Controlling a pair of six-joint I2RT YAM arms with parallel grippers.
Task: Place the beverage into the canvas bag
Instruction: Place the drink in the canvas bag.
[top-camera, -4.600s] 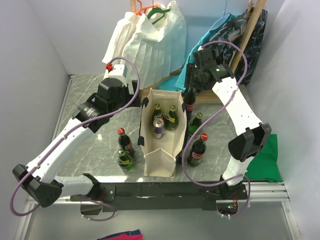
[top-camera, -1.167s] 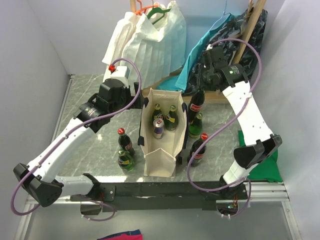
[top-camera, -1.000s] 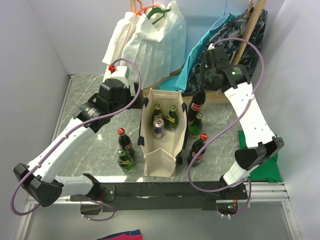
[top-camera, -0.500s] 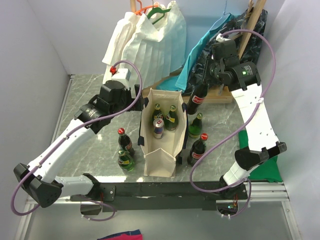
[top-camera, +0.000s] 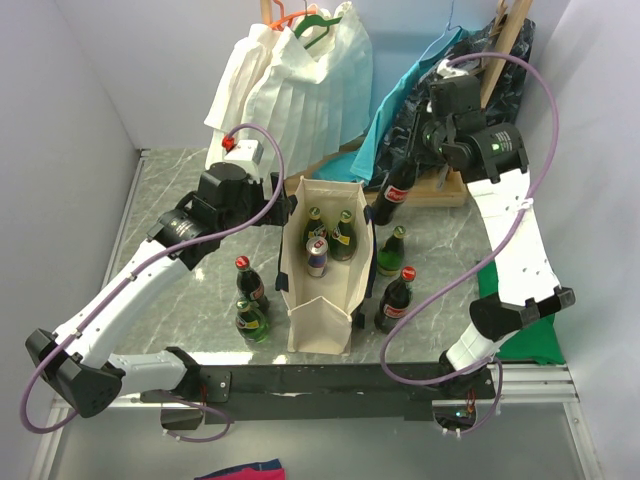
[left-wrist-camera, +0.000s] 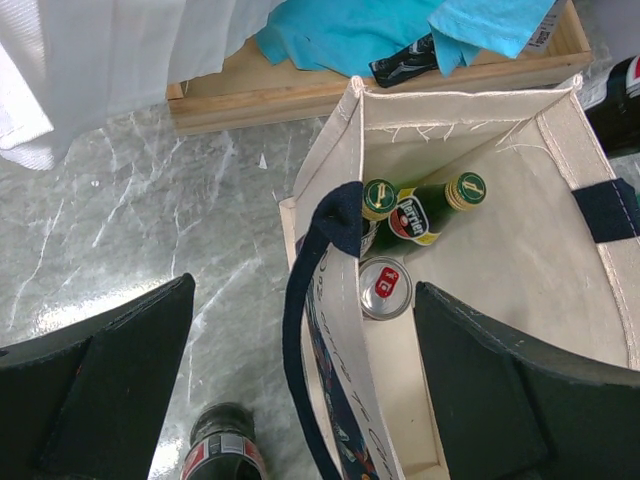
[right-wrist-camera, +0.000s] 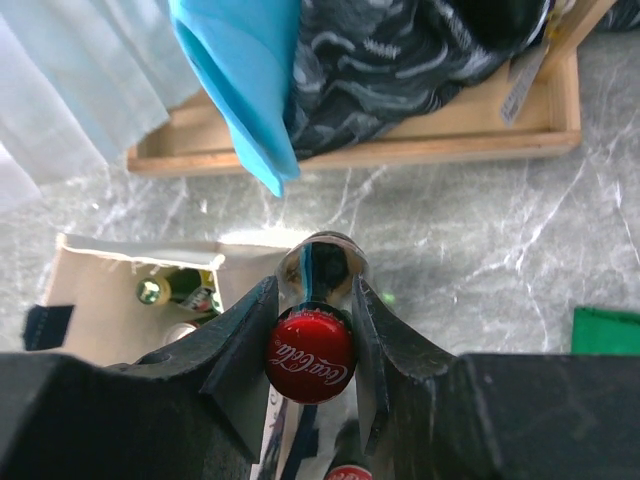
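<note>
Right gripper jaws clamped on cola bottle neck. The bottle is just beside canvas bag far-right corner, apparently off the table. Left gripper jaws apart, straddling the bag's left wall.

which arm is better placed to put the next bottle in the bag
Right. The right fingers clamp the Coca-Cola bottle by its neck beside the canvas bag; the left fingers are open, straddling the bag's left wall.

White link shells, black joint housings — a purple cable loops along each arm, red-tipped on the left
</note>
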